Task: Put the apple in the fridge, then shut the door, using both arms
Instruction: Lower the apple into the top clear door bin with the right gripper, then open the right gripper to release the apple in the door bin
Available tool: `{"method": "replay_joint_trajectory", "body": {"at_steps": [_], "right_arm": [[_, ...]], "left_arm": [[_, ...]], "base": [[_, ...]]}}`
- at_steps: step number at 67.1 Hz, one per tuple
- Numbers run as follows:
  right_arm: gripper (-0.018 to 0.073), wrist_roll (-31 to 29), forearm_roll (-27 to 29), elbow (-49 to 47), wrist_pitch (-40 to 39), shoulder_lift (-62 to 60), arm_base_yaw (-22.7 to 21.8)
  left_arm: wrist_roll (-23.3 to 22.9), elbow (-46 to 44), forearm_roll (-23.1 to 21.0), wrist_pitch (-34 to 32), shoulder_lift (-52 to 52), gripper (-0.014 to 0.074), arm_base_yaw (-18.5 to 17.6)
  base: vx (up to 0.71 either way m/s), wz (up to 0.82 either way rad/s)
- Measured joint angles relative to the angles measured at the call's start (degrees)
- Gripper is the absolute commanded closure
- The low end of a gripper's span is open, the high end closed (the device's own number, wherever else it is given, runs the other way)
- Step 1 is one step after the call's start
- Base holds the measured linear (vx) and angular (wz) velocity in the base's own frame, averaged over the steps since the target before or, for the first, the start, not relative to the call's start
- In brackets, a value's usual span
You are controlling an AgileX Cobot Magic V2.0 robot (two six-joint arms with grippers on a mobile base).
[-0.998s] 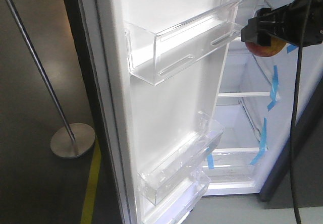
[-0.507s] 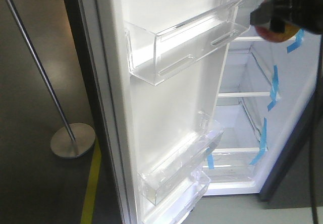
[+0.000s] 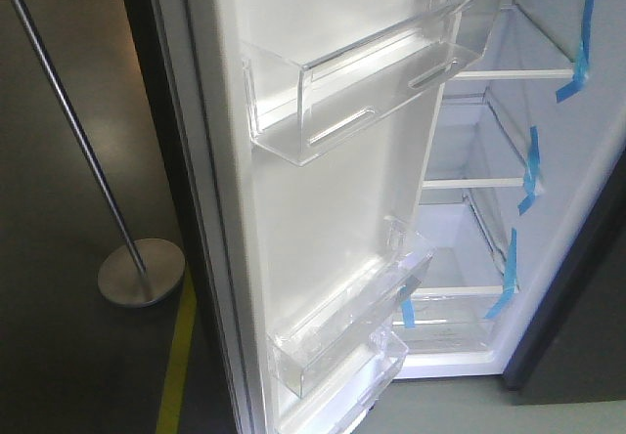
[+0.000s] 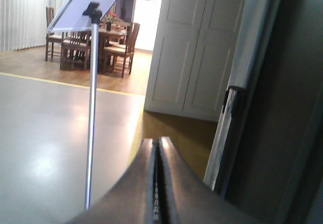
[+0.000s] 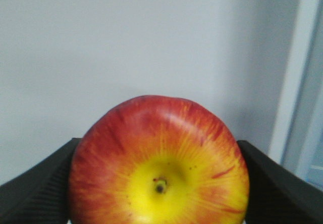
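Note:
The apple [image 5: 159,168], red with a yellow centre and stem dimple, fills the lower right wrist view. My right gripper [image 5: 159,186] is shut on it, with a black finger [image 5: 38,186] against each side and a white wall behind. In the front view the fridge [image 3: 572,209] stands open, showing its white interior, clear shelves and blue tape [image 3: 531,168]. Its door [image 3: 323,219] swings out to the left with clear bins [image 3: 372,82]. Neither arm shows in that view. My left gripper [image 4: 157,146] is shut and empty, beside the door's dark grey face [image 4: 270,148].
A metal stand with a round base [image 3: 140,271] is on the floor left of the door; its pole [image 4: 91,113] carries a white board [image 4: 86,4]. A yellow floor line [image 3: 176,366] runs by the door. White panelled doors [image 4: 197,47] and dining chairs are farther back.
The right gripper with the apple, seen at the upper right of the front view before, has moved up and right and left that view. The door has not moved.

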Motion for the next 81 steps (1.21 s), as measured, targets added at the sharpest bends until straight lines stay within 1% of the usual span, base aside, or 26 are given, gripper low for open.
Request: {"method": "replay_joint_trajectory", "body": {"at_steps": [5, 13, 22, 34, 39, 44, 58, 66, 70, 74, 81], "right_arm": [[0.0416, -2.16, 2.34, -2.47, 2.0, 3.37, 0.0], [0.0359, -3.13, 2.88, -5.37, 5.12, 8.18, 0.0], [0.023, -3.66, 2.88, -6.28, 6.66, 11.04, 0.0], [0.0017, -3.66, 2.82, -6.32, 7.32, 12.55, 0.0], [-0.0042, -3.66, 2.61, -6.32, 7.32, 12.73, 0.0], [-0.0065, -3.66, 2.22, -6.32, 7.25, 12.73, 0.0], [-0.0047, -2.47, 0.34, -6.68, 7.12, 12.73, 0.0], [0.0013, -2.13, 0.03, -6.68, 7.07, 12.46, 0.0], [0.0069, -2.08, -0.09, -6.68, 7.07, 11.69, 0.0], [0.0149, -2.08, -0.17, -6.68, 7.07, 10.43, 0.0], [0.037, -1.88, -0.75, -6.68, 7.99, 7.08, -0.14]], "left_arm": [[-0.05, 0.0, 0.0, -0.87, 0.0, 0.0604, 0.0], [-0.05, 0.0, 0.0, -1.79, 0.0, 0.0604, 0.0], [-0.15, 0.0, 0.0, -2.47, 0.0, 0.0604, 0.0], [-0.17, 0.0, 0.0, -2.89, 0.0, 0.0604, 0.0], [-0.17, 0.0, 0.0, -2.94, 0.0, 0.0604, 0.0], [-0.17, 0.0, 0.0, -2.94, 0.0, 0.0604, 0.0], [-0.22, 0.0, 0.0, -3.65, 0.0, 0.0604, 0.0], [-0.22, 0.0, 0.0, -5.3, 0.0, 0.0604, 0.0], [-0.36, 0.0, -0.23, -6.48, 0.0, 0.0604, 0.0], [-0.98, 0.0, -0.99, -7.69, 0.0, 0.0604, 0.0], [-3.4, 0.0, -3.11, -8.81, 0.0, 0.0604, 0.0]], "base": [[0.0, 0.0], [0.0, 0.0], [0.0, 0.0], [0.0, 0.0], [0.0, 0.0], [0.0, 0.0], [0.0, 0.0], [0.0, 0.0], [0.0, 0.0], [0.0, 0.0], [0.0, 0.0]]}}
